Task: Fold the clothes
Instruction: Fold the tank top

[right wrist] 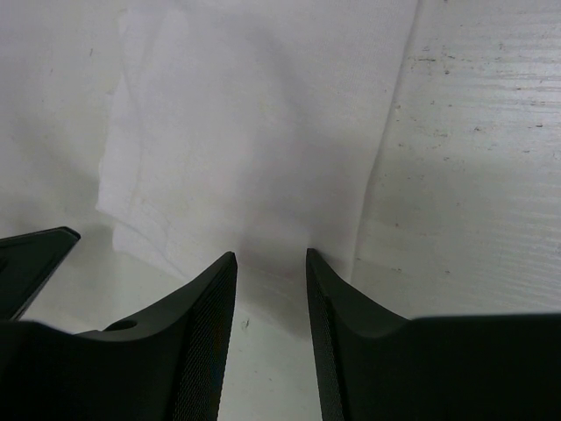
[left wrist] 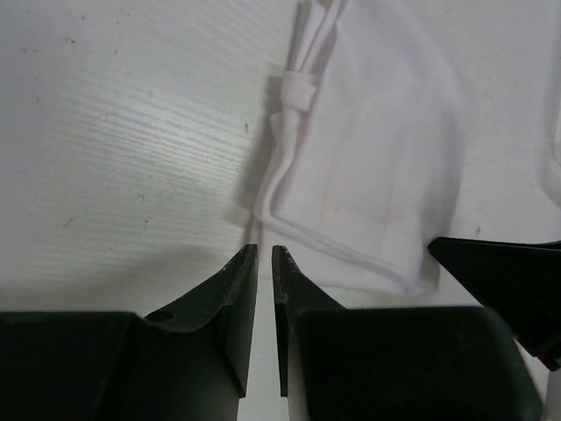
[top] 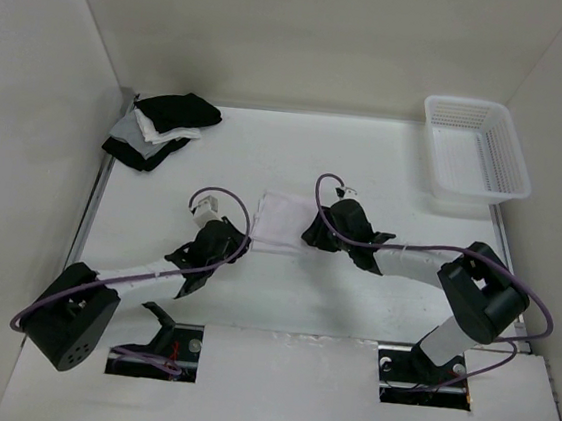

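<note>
Left claw [left wrist: 265,250]: jaws nearly together with only a thin slit between them, holding nothing; tips just short of the shirt's near left corner.
Right claw [right wrist: 270,254]: jaws parted and empty, at the shirt's near right edge; contact cannot be told.
T-shirt [top: 282,221]: plain white thin fabric, folded into a small flat rectangle, layered hems showing on its left side; lies mid-desk [top: 385,181] between both claws.
Garment pile [top: 164,128]: black, grey, white; far left corner.
Basket [top: 473,150]: white mesh; far right.

Corner of the T-shirt [top: 280,219] behind the right end effector [top: 308,236].
</note>
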